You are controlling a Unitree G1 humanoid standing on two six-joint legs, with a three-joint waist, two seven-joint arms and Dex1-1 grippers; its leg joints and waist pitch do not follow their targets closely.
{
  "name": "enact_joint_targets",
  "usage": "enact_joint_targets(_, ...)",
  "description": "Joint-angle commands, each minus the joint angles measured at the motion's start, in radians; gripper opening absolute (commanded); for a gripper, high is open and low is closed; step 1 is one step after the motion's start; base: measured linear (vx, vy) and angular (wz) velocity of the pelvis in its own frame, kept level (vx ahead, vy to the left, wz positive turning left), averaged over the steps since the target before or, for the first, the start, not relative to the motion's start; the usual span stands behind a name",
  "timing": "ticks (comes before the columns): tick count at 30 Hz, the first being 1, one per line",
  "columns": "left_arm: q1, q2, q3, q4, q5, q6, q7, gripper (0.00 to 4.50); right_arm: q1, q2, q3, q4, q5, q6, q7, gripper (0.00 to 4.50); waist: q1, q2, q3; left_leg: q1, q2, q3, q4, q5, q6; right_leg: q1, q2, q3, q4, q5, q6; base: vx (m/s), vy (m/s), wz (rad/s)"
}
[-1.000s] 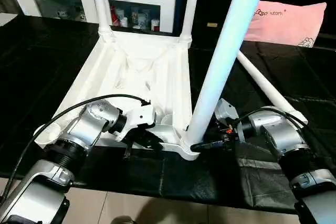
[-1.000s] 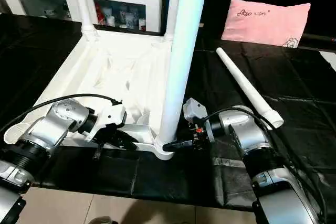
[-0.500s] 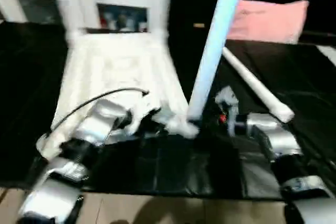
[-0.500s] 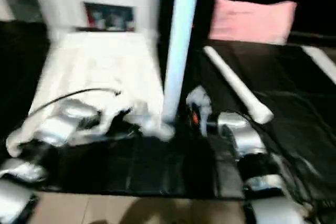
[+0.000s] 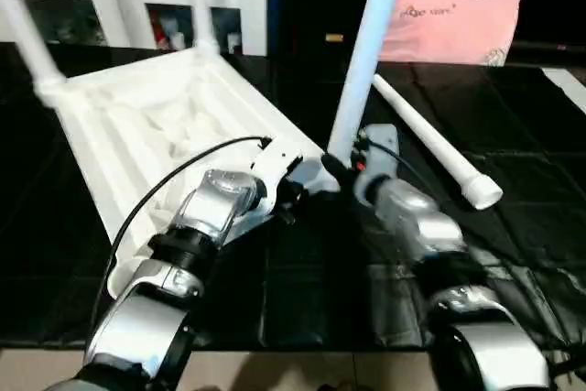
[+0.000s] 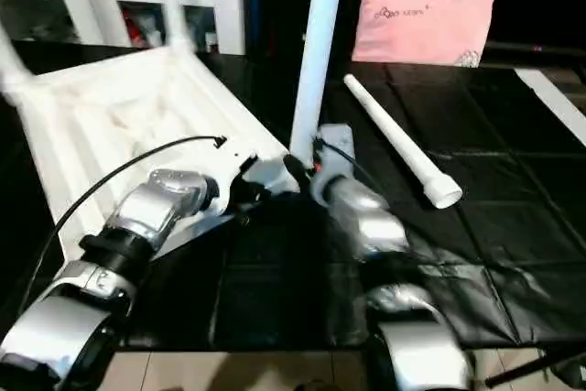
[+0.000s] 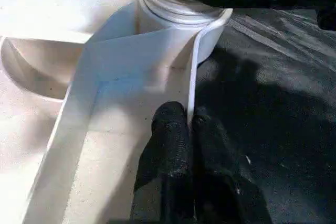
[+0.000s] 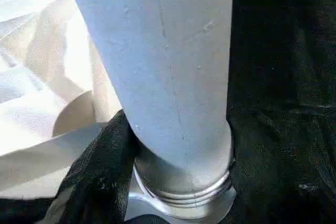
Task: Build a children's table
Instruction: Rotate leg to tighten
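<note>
Left eye view: white plastic rectangular tabletop (image 5: pixel 137 125) lying ribbed underside up at centre left on the black sheet (image 5: pixel 513 162), with three long white tapered round legs standing in corner sockets. Left gripper (image 7: pixel 190 129) pinching the tabletop's thin rim, jaws together on it. Right gripper (image 5: pixel 337 169) wrapping the nearest upright leg (image 5: pixel 362 61) just above its socket, jaws apart around it. Fourth white leg (image 5: pixel 435 153) lying loose at right, below the pink pillow (image 5: pixel 453 25) at upper right.

We see the tabletop (image 5: pixel 146 125) lying underside-up on our left, three legs (image 5: pixel 362 61) standing in its corners, a fourth leg (image 5: pixel 430 148) lying right of it.
</note>
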Motion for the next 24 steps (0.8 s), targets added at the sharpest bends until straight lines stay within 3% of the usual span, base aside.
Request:
enact_joint_targets(1, -0.048, -0.031, 0.017, -0.044, -0.041, -0.036, -0.001, 0.00, 0.020, 0.066, 0.059, 0.051, -0.008, 0.050, 0.034, 2.41, 0.011, 0.009, -0.073, -0.007, 0.009, 0.001, -0.051, -0.096, 0.054, 0.071, -0.069, 0.046, -0.067, -0.103, -0.215, 0.000, 0.000, 0.00)
enact_joint_targets(2, -0.048, -0.024, 0.012, -0.038, -0.038, -0.041, -0.004, 0.00, 0.024, 0.060, 0.067, 0.046, -0.014, 0.045, 0.040, 2.41, 0.010, 0.005, -0.072, -0.007, 0.010, 0.002, -0.052, -0.105, 0.055, 0.072, -0.069, 0.046, -0.069, -0.114, -0.214, 0.000, 0.000, 0.00)
enact_joint_targets(4, -0.048, -0.019, 0.010, -0.032, -0.037, -0.046, -0.005, 0.00, 0.028, 0.055, 0.072, 0.042, -0.018, 0.041, 0.044, 2.41, 0.009, 0.007, -0.069, -0.005, 0.011, 0.002, -0.054, -0.125, 0.050, 0.070, -0.071, 0.046, -0.073, -0.153, -0.208, 0.000, 0.000, 0.00)
enact_joint_targets(6, -0.048, -0.008, 0.016, -0.021, -0.035, -0.056, -0.004, 0.00, 0.034, 0.045, 0.071, 0.045, -0.029, 0.021, 0.041, 2.97, 0.009, 0.008, -0.068, -0.004, 0.011, 0.002, -0.054, -0.136, 0.045, 0.069, -0.071, 0.047, -0.075, -0.174, -0.202, 0.000, 0.000, 0.00)
enact_joint_targets(9, -0.038, 0.014, 0.012, -0.009, -0.024, -0.073, -0.019, 0.00, 0.071, 0.021, 0.080, -0.006, -0.030, 0.009, 0.068, 3.24, 0.009, 0.015, -0.068, -0.004, 0.011, 0.001, -0.055, -0.139, 0.043, 0.069, -0.069, 0.048, -0.075, -0.157, -0.199, 0.000, 0.000, 0.00)
enact_joint_targets(11, -0.036, 0.020, 0.008, -0.003, -0.017, -0.083, -0.023, 0.00, 0.089, 0.011, 0.092, -0.033, -0.035, -0.002, 0.094, 3.49, 0.008, 0.012, -0.068, -0.006, 0.010, 0.001, -0.055, -0.139, 0.047, 0.072, -0.068, 0.047, -0.075, -0.143, -0.201, 0.000, 0.000, 0.00)
enact_joint_targets(12, -0.032, 0.026, 0.001, 0.000, -0.011, -0.093, -0.027, 0.00, 0.114, -0.005, 0.110, -0.070, -0.047, -0.005, 0.119, 3.57, 0.007, 0.012, -0.069, -0.007, 0.010, 0.001, -0.054, -0.140, 0.048, 0.073, -0.069, 0.047, -0.074, -0.144, -0.203, 0.000, 0.000, 0.00)
enact_joint_targets(13, -0.028, 0.032, -0.004, 0.000, -0.007, -0.099, -0.033, 0.00, 0.144, -0.026, 0.128, -0.111, -0.063, -0.001, 0.135, 3.62, 0.006, 0.018, -0.067, -0.005, 0.010, 0.001, -0.054, -0.153, 0.048, 0.072, -0.068, 0.047, -0.080, -0.161, -0.198, 0.000, 0.000, 0.00)
enact_joint_targets(18, -0.009, 0.060, -0.027, -0.012, 0.002, -0.131, -0.076, 0.00, 0.266, -0.108, 0.119, -0.287, -0.030, 0.068, 0.196, 4.00, 0.014, 0.016, -0.064, -0.004, 0.010, -0.001, -0.056, -0.156, 0.053, 0.071, -0.066, 0.047, -0.085, -0.210, -0.171, 0.000, 0.000, 0.00)
enact_joint_targets(20, 0.001, 0.073, -0.037, -0.021, 0.002, -0.140, -0.103, 0.00, 0.292, -0.138, 0.117, -0.324, -0.017, 0.036, 0.243, 4.22, 0.015, 0.017, -0.065, -0.005, 0.010, 0.000, -0.054, -0.159, 0.052, 0.071, -0.068, 0.047, -0.086, -0.209, -0.180, 0.000, 0.000, 0.00)
enact_joint_targets(22, 0.013, 0.087, -0.051, -0.029, 0.004, -0.156, -0.137, 0.00, 0.311, -0.159, 0.091, -0.354, 0.012, 0.010, 0.279, 4.37, 0.015, 0.009, -0.064, -0.009, 0.008, 0.002, -0.053, -0.158, 0.057, 0.072, -0.069, 0.047, -0.087, -0.226, -0.175, 0.000, 0.000, 0.00)
enact_joint_targets(24, 0.033, 0.109, -0.075, -0.046, 0.006, -0.185, -0.194, 0.00, 0.330, -0.203, 0.092, -0.380, 0.006, -0.042, 0.318, 4.44, 0.018, 0.012, -0.063, -0.008, 0.011, 0.000, -0.052, -0.146, 0.064, 0.070, -0.071, 0.047, -0.086, -0.240, -0.168, 0.000, 0.000, 0.00)
